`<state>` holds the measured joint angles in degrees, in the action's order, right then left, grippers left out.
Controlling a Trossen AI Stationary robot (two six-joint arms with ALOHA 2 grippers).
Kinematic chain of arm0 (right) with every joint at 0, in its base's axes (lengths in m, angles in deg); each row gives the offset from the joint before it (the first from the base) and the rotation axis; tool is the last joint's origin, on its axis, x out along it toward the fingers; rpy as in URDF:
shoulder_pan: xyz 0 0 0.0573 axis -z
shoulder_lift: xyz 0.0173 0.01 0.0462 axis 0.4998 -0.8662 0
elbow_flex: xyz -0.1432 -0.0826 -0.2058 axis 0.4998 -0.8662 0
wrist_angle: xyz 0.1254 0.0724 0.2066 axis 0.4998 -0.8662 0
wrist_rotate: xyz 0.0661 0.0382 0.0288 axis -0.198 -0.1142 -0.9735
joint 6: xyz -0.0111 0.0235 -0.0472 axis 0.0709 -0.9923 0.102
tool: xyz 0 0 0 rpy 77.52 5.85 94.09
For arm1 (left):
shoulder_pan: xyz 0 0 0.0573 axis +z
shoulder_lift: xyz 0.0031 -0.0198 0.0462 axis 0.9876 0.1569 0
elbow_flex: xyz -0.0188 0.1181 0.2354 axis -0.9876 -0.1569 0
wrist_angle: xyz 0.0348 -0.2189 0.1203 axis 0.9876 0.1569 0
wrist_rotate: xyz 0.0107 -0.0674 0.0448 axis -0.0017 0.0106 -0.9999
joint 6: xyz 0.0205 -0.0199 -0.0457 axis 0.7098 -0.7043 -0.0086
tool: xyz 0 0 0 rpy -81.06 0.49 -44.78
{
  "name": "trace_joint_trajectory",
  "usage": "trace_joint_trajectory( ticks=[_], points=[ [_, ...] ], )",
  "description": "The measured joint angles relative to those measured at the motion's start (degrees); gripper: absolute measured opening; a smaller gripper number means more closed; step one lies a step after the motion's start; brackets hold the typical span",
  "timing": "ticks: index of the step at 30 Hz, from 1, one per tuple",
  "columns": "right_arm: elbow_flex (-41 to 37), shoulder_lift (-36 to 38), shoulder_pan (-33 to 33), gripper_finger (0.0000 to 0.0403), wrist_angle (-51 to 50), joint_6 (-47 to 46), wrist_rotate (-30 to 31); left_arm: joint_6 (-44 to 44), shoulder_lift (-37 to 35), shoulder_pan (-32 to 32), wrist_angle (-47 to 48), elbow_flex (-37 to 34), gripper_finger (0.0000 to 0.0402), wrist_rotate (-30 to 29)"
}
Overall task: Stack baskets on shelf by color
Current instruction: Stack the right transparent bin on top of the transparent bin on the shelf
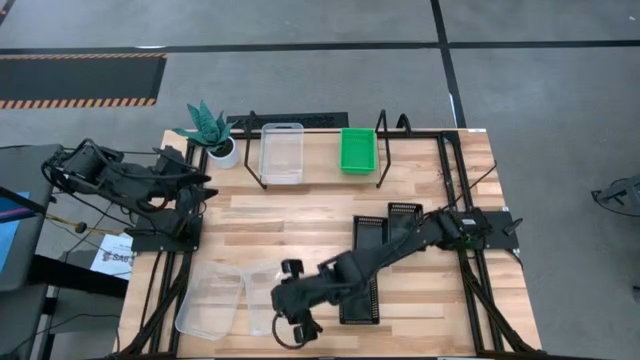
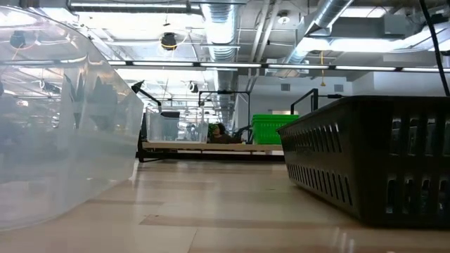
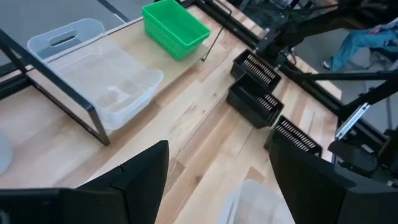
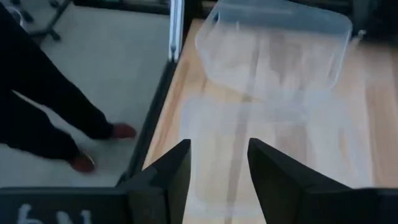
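The shelf (image 1: 320, 160) stands at the table's far edge and carries a clear basket (image 1: 282, 152) and a green basket (image 1: 357, 148). Two more clear baskets lie at the near left, side by side. Three black baskets (image 1: 405, 213), (image 1: 370, 230), (image 1: 360, 297) sit right of centre. My right gripper (image 1: 297, 330) is open and hovers over the near end of the clear basket (image 4: 230, 130). Whether it touches the basket, I cannot tell. My left gripper (image 3: 217, 180) waits open at the left edge.
A potted teal plant (image 1: 210, 130) stands left of the shelf. The black basket (image 2: 373, 161) and the clear basket (image 2: 63, 119) flank a bare strip of table in the low view. A person's legs and red shoes (image 4: 93, 149) are beside the table's near edge.
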<state>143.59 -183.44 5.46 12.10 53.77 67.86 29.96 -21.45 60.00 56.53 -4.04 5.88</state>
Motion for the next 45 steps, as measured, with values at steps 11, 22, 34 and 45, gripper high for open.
trace_joint_trajectory(
  ticks=[11, 22, 34, 45],
  points=[
    [0.1, -2.5, 0.2, 0.0222, -11.7, 6.7, 5.2, -6.9, 0.1, 0.0, 4.9, 0.0, 0.0265, 0.0],
    [-0.2, -2.1, 10.9, 0.0223, -6.3, 9.4, 5.0, -10.6, 1.2, 0.0, 5.9, 0.0, 0.0265, -0.2],
    [-6.8, -2.1, 13.0, 0.0223, -1.7, 10.4, 1.4, -11.3, 1.9, 0.0, 5.9, 0.0, 0.0265, -0.3],
    [-8.6, -5.5, 13.4, 0.0223, 1.9, 8.2, -0.9, -11.3, 3.1, 0.0, 5.8, 0.0, 0.0265, -0.3]
  ],
)
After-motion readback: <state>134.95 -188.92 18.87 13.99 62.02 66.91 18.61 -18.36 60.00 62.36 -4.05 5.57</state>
